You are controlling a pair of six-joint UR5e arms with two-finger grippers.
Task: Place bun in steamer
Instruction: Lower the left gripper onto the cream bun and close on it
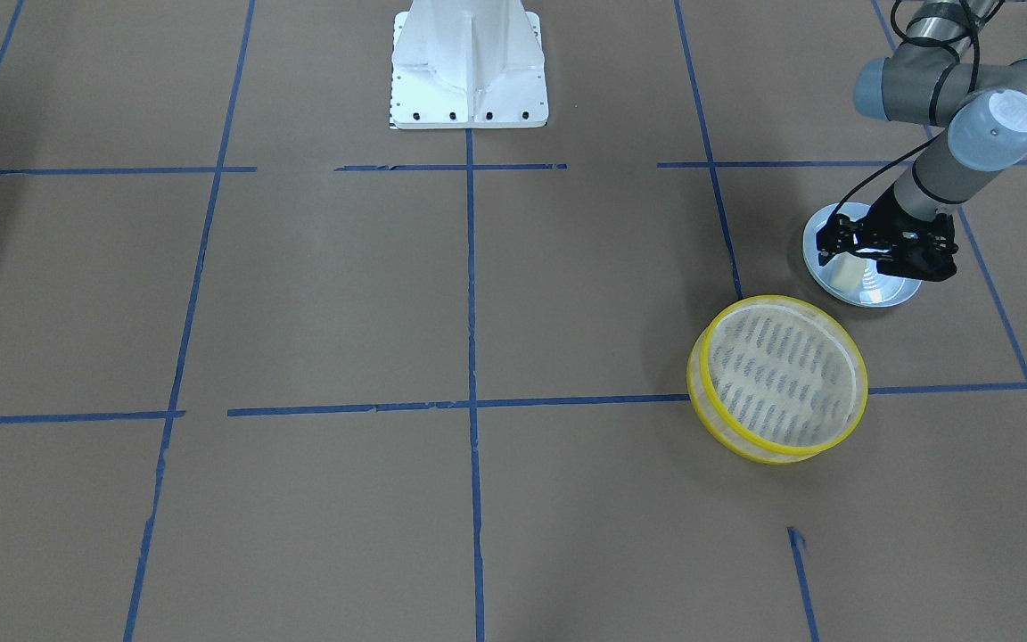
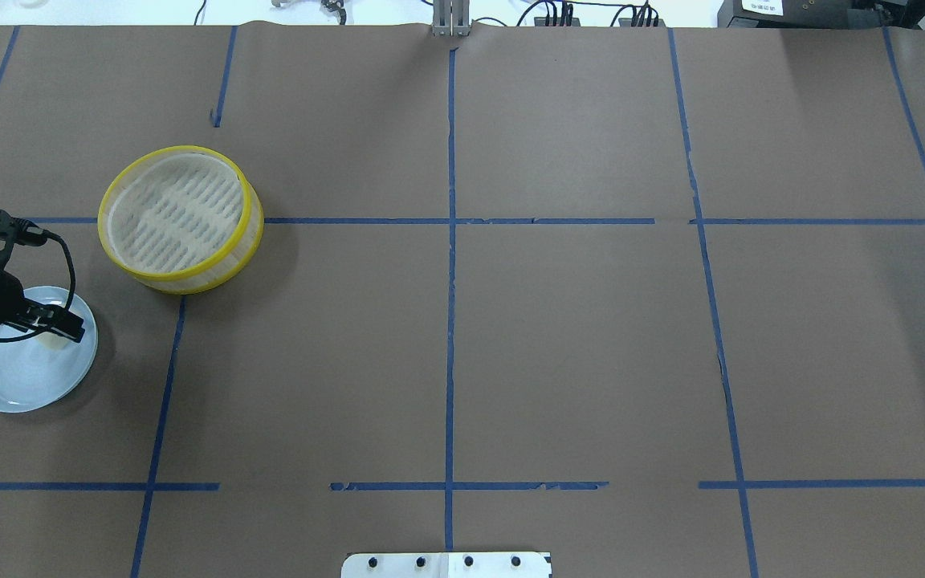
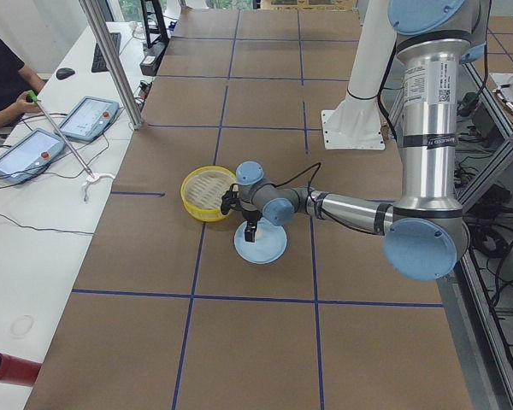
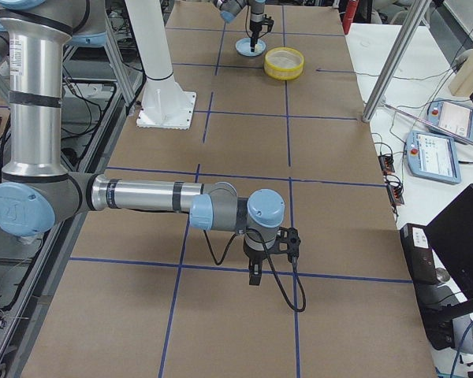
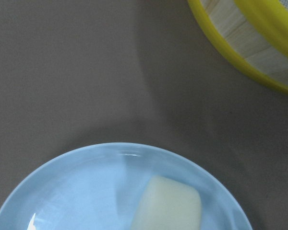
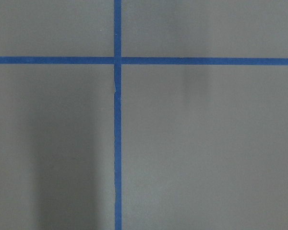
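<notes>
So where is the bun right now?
In the overhead view the bun lies on the pale blue plate at the view's left edge, beneath the left gripper, with the yellow-rimmed steamer just beyond, apart from the plate.

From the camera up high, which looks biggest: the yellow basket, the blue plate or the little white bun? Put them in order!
1. steamer, largest.
2. pale blue plate, somewhat smaller.
3. bun, partly hidden but clearly the smallest.
</notes>
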